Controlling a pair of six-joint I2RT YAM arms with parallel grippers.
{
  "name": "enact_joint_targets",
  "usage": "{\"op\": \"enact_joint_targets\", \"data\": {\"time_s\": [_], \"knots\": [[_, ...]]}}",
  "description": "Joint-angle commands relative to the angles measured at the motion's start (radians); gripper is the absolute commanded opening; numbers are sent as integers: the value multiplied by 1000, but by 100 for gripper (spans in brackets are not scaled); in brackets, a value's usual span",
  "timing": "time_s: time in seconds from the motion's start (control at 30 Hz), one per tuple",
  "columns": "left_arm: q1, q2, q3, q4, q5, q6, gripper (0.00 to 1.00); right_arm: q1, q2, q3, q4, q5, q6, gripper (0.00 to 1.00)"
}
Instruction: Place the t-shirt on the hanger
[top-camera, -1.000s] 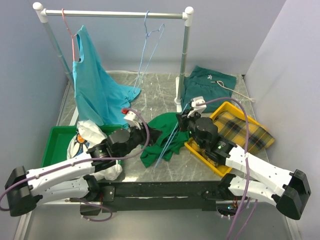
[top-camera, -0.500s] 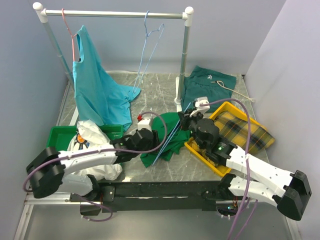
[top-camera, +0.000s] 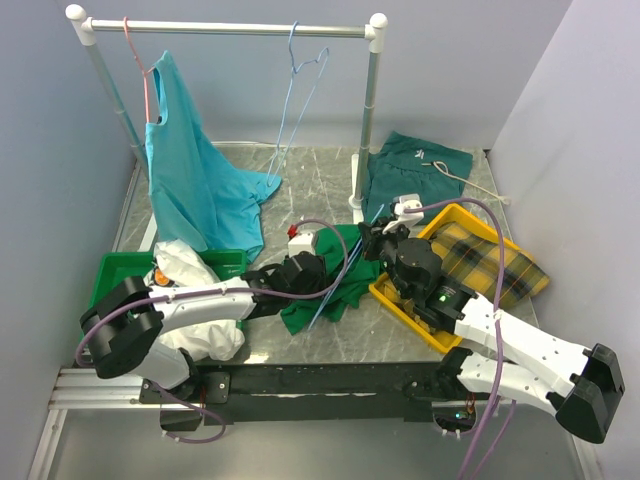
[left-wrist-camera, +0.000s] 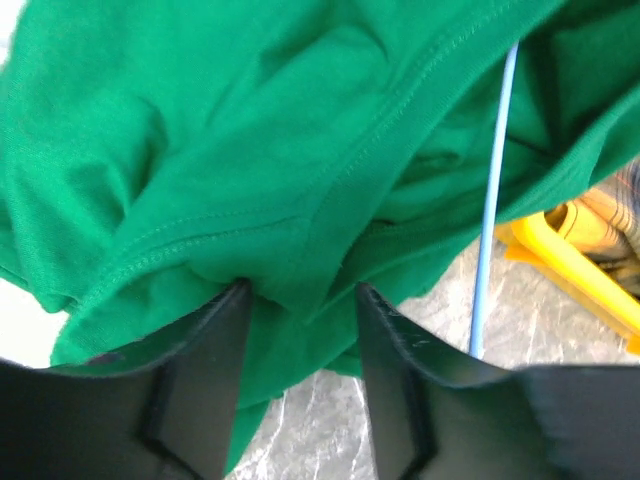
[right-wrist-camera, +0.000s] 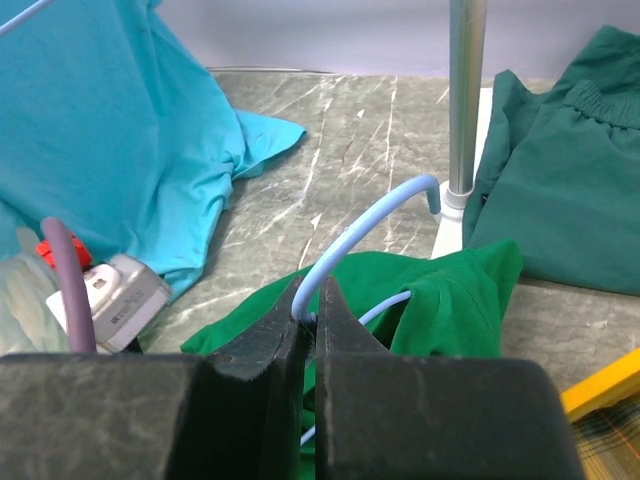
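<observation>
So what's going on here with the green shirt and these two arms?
Two robot arms are working to get the t-shirt onto the hanger. The right tool is pinched shut on the hanger's blue wire, which runs across the crumpled t-shirt. The left tool is at the t-shirt, its fingers either side of a fold. The t-shirt isn't on the hanger yet.

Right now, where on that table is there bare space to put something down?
The widest bare marble lies at the back, between the turquoise shirt and the rack's right post. A narrower strip runs along the front, below the green t-shirt. The centre, where the left claw and right claw meet at the hanger, is crowded.
</observation>
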Motion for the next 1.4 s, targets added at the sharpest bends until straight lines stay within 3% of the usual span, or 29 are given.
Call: {"op": "enact_joint_targets", "data": {"time_s": [0.0, 0.07, 0.1, 0.17, 0.43, 0.7, 0.93, 1.37], "knots": [[4, -19, 6, 59, -66, -19, 43, 7, -29, -8, 61, 48, 9, 0], [9, -31, -4, 64, -85, -16, 31, 5, -29, -9, 63, 62, 9, 0], [10, -51, -9, 65, -86, -13, 17, 5, -28, -9, 63, 85, 12, 0], [18, -77, -36, 120, -77, -2, 2, 5, -26, -8, 63, 114, 19, 0], [55, -281, -161, 210, 15, -10, 1, 5, 18, 57, 56, 320, 55, 0], [65, -479, -207, 144, 61, -42, 1, 12, 105, 162, 64, 487, 18, 0], [67, -599, -178, 17, 59, -47, 1, 12, 158, 297, 58, 556, -43, 0], [67, -725, 0, -134, 119, -24, 1, 10, 193, 365, 87, 643, -140, 0]]}}
